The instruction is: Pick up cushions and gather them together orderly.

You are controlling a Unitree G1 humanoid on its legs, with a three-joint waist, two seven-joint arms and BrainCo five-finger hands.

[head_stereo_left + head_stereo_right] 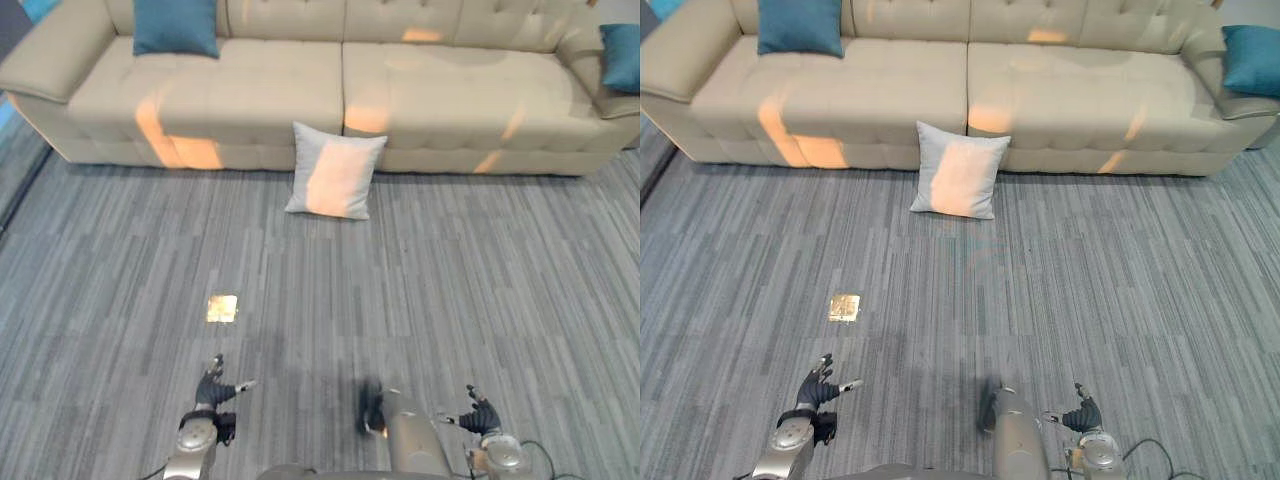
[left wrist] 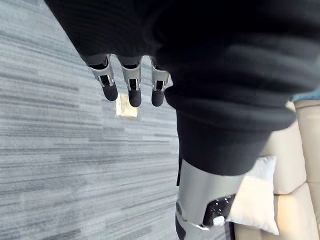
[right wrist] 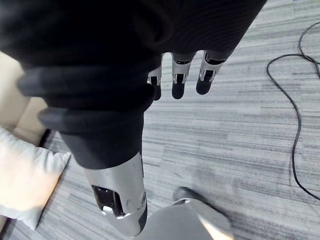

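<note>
Left hand [image 1: 212,392] and right hand [image 1: 480,412] empty, white cushion [image 1: 335,170] against sofa [image 1: 440,100]

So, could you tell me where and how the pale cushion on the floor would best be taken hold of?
Probably by its top edge, coming from above and the front. The cushion stands tilted on the floor, leaning back against the sofa, so its back is blocked while the upper corners stand free. It looks soft, so a pinch along that edge should hold.
</note>
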